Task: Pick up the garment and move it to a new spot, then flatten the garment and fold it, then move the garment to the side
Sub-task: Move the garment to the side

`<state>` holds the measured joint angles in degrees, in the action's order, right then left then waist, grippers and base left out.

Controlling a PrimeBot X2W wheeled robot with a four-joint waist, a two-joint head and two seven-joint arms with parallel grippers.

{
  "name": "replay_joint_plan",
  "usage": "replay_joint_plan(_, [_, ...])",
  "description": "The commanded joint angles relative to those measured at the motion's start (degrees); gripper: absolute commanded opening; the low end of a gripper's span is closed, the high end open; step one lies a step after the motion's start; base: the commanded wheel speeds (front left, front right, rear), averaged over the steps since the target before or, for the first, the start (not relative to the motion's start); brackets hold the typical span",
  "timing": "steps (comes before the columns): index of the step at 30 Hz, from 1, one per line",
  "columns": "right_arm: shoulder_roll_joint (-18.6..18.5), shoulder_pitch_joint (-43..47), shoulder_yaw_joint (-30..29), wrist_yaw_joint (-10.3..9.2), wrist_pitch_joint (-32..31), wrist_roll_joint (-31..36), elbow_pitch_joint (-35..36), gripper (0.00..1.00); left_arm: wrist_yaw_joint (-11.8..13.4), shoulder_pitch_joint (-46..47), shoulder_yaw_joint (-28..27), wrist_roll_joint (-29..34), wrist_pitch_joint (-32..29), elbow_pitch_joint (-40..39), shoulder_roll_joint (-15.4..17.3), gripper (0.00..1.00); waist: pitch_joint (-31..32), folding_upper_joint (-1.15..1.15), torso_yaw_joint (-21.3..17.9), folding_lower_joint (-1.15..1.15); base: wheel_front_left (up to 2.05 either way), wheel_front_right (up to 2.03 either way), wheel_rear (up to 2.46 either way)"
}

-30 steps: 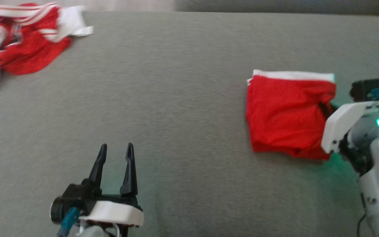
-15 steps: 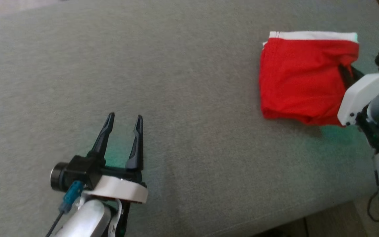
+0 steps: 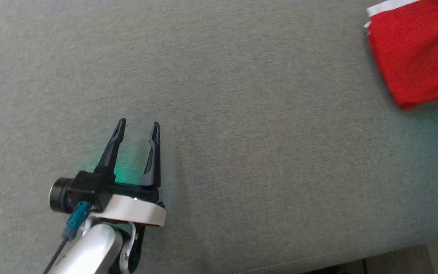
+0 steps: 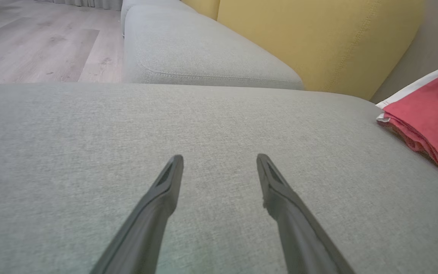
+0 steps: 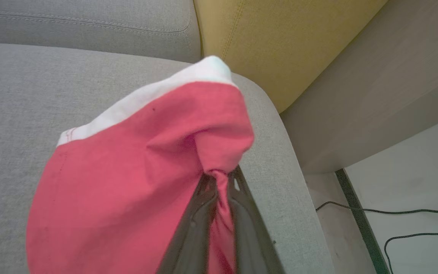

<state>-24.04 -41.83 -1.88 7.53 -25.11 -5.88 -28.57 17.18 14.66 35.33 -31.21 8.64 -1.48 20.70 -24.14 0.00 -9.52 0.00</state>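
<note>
Fingers nearest me are the left fingers (image 3: 153,152), low on the left of my head view. They are spread wide with nothing between them, poised just over the grey sofa seat (image 3: 249,125), and a green glow falls on the fabric under them. My left wrist view confirms it, with bare upholstery showing in the gap between the two tips.

Farther out and well to the right lies the garment (image 3: 416,49). It is red with a white band along its far edge, and the top right corner of the head view cuts it off. From above it reads as one flat red block. The left wrist view shows me its side instead, several layers stacked at the right end of the seat.

The grip itself I get from the right wrist view. There the right fingers (image 5: 194,228) are closed almost together on a bunched pinch of red cloth at the garment's edge, and the fabric is drawn into a peak at that point. The garment sits by the rounded end of the seat. Part of it is lifted clear.

Beyond that, the wrist views show a yellow back cushion (image 4: 318,38), a second grey seat cushion (image 4: 188,49) and a wooden floor (image 4: 32,38). Dark cables (image 5: 394,211) trail on the pale floor beside the sofa.
</note>
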Motion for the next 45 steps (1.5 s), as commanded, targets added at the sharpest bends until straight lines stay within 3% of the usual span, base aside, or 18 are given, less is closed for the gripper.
replay_joint_plan(1, [-1.99, -0.91, -0.34, -0.04, 0.55, 0.43, 1.27, 0.0, 0.49, 0.78, -2.02, 0.34, 0.2, -2.15, 1.16, 1.0, -0.93, 0.0, 1.47, 0.0, 0.0, 0.0, 0.0])
replay_joint_plan(3, [-2.58, -1.36, -1.17, -0.04, 0.73, 1.1, 0.66, 0.0, 0.66, 0.51, -2.17, 0.25, 0.27, -2.37, 1.37, 1.0, -1.22, 0.0, 1.88, 0.0, 0.0, 0.0, 0.0])
replay_joint_plan(4, [-2.65, -1.49, -1.51, -0.04, 0.9, 1.42, 0.43, 0.3, 0.72, 0.4, -2.2, 0.21, 0.29, -2.44, 1.46, 1.0, -1.31, 0.0, 2.0, 0.0, 0.0, 0.0, 0.0])
replay_joint_plan(5, [-2.58, -1.58, -1.88, -0.04, 1.14, 1.69, 0.29, 0.74, 0.76, 0.36, -2.22, 0.19, 0.29, -2.5, 1.51, 1.0, -1.42, 0.0, 2.09, 0.0, 0.0, 0.0, 0.0])
replay_joint_plan(6, [-2.42, -1.64, -2.36, -0.04, 1.64, 2.01, 0.29, 1.0, 0.81, 0.33, -2.24, 0.16, 0.31, -2.53, 1.55, 1.0, -1.51, 0.0, 2.13, 0.0, 0.0, 0.0, 0.0])
replay_joint_plan(17, [1.49, -0.02, -2.33, -0.04, 5.34, 2.43, 3.31, 1.0, 0.86, 0.19, -1.87, -0.3, 0.49, -1.78, 1.25, 1.0, 0.38, 0.0, 2.05, 0.0, 0.0, 0.0, 0.0])
replay_joint_plan(26, [5.65, 4.29, 2.36, -0.04, 11.18, 0.54, 7.84, 1.0, 1.02, -2.07, -3.67, -2.88, 2.27, 1.3, 0.86, 1.0, 8.33, 0.0, 4.45, 0.0, 0.0, 0.0, 0.0])
replay_joint_plan(37, [17.86, 21.32, 2.33, -0.04, 19.83, 2.27, 12.41, 1.0, 1.56, -9.85, -7.68, -7.76, 4.57, 7.02, 0.82, 1.0, 20.84, 0.0, 9.27, 0.0, 0.0, 0.0, 0.0])
replay_joint_plan(45, [21.04, 34.53, 1.18, -0.04, 23.88, 3.76, 16.66, 1.0, 0.75, -14.4, -7.51, -9.01, 5.18, 8.61, 0.58, 1.0, 24.67, 0.0, 12.67, 0.0, 0.0, 0.0, 0.0])
